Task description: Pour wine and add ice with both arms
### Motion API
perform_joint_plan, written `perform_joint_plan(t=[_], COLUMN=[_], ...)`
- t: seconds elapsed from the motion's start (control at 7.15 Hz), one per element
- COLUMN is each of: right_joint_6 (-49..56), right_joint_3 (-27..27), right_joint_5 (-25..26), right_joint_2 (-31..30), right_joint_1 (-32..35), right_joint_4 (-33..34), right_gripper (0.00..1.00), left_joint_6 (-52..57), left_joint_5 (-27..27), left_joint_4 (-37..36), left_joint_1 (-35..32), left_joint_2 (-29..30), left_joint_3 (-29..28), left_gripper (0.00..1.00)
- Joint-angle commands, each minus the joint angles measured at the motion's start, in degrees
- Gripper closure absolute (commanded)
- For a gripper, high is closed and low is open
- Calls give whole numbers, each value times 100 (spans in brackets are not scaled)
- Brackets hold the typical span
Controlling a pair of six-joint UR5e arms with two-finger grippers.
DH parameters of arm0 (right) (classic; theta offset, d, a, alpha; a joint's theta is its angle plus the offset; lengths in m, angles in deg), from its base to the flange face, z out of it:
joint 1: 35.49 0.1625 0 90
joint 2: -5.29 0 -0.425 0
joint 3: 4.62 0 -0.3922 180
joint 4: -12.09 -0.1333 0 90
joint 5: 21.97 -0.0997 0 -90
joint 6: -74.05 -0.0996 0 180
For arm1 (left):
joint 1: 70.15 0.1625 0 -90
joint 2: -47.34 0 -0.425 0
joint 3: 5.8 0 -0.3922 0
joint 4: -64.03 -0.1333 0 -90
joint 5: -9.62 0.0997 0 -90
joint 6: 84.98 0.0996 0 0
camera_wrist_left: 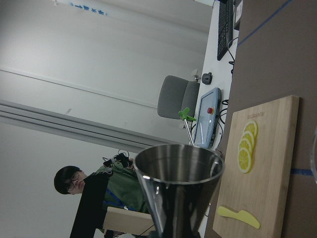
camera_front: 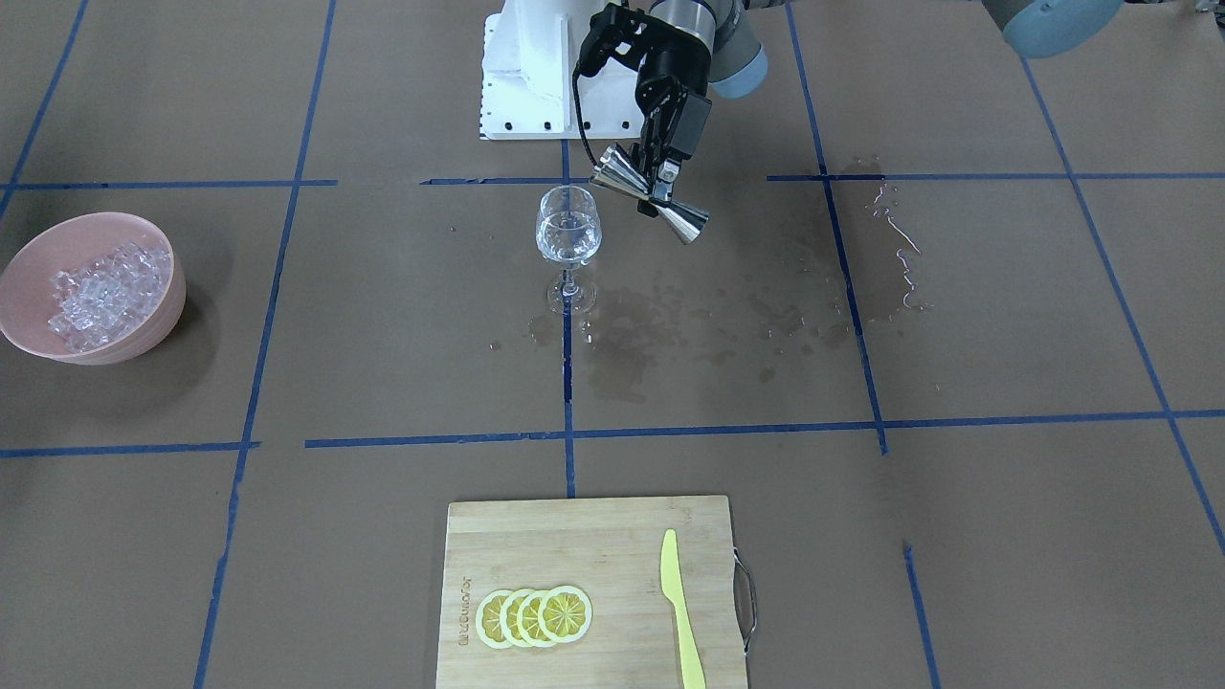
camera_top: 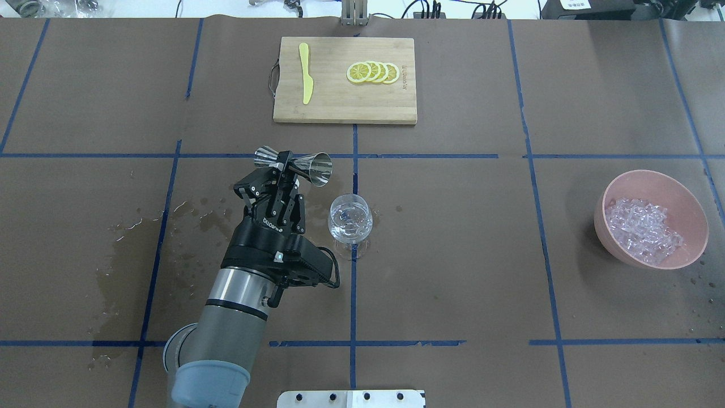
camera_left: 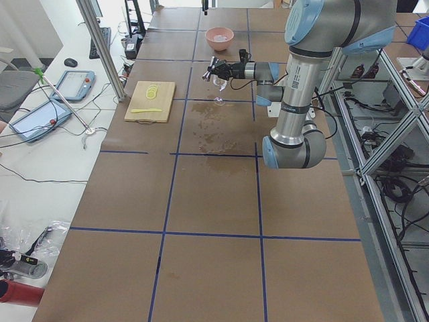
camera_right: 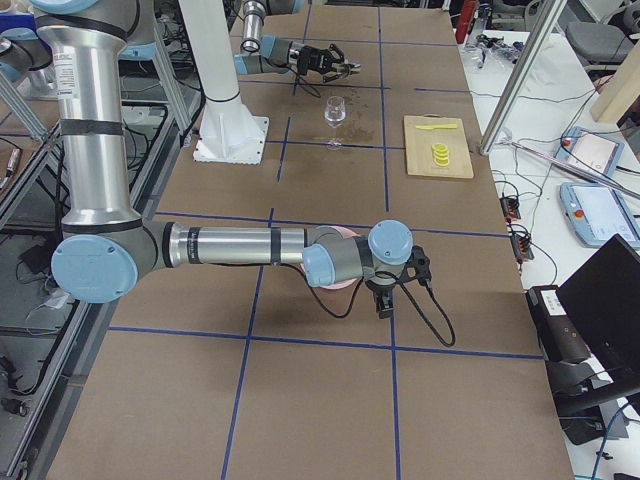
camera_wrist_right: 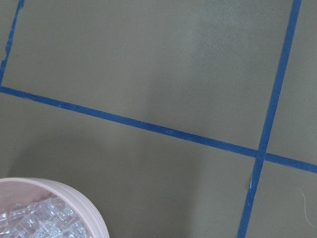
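Note:
My left gripper (camera_front: 660,178) (camera_top: 288,165) is shut on the waist of a steel double-cone jigger (camera_front: 651,196) (camera_top: 294,163). It holds the jigger tipped on its side, above and just beside a wine glass (camera_front: 568,230) (camera_top: 350,218). The glass stands upright and holds a little clear wine (camera_front: 567,241). In the left wrist view the jigger's cup (camera_wrist_left: 178,183) points at the room. The ice (camera_front: 96,292) (camera_top: 643,229) (camera_wrist_right: 34,218) is heaped in a pink bowl (camera_front: 163,306) (camera_top: 662,190). My right gripper (camera_right: 385,300) hangs beside that bowl; I cannot tell whether it is open.
A wooden cutting board (camera_front: 574,536) (camera_top: 340,105) lies on the far side from the robot. It carries several lemon slices (camera_front: 534,615) (camera_top: 374,72) and a yellow knife (camera_front: 679,612) (camera_top: 306,79). Wet patches (camera_front: 670,325) (camera_top: 141,243) darken the brown table cover around the glass and to my left.

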Motion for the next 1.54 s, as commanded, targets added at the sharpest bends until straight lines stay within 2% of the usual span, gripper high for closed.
perform_joint_plan(t=[0.0, 0.14, 0.42, 0.56, 0.7, 1.12, 1.26, 1.4], right_joint_6=[-104, -245, -255, -255, -255, -264, -299, -456], right_joint_3=[30, 47, 91, 109, 109, 135, 153, 240], right_joint_5=[12, 12, 12, 12, 12, 12, 12, 12], right_joint_2=[78, 122, 131, 131, 131, 131, 131, 122], right_joint_1=[0, -17, -53, -70, -88, -88, -88, -88], right_joint_4=[-3, -3, -12, -12, -12, -12, -12, -12], right_gripper=[0, 0, 0, 0, 0, 0, 0, 0], left_joint_6=[-1505, -2288, -2944, -3398, -3855, -5176, -5326, -5328], left_joint_5=[-176, -308, -309, -309, -283, -274, -282, -317], left_joint_4=[1573, 2286, 3928, 4432, 4568, 5612, 5598, 5571], left_joint_1=[-35, -26, -26, -35, -35, 0, 61, 105], left_joint_2=[-811, -1311, -2314, -2431, -2650, -3600, -3602, -3610], left_joint_3=[-33, -94, -496, -821, -1294, -1526, -1553, -1858], left_gripper=[100, 100, 100, 100, 100, 100, 100, 100])
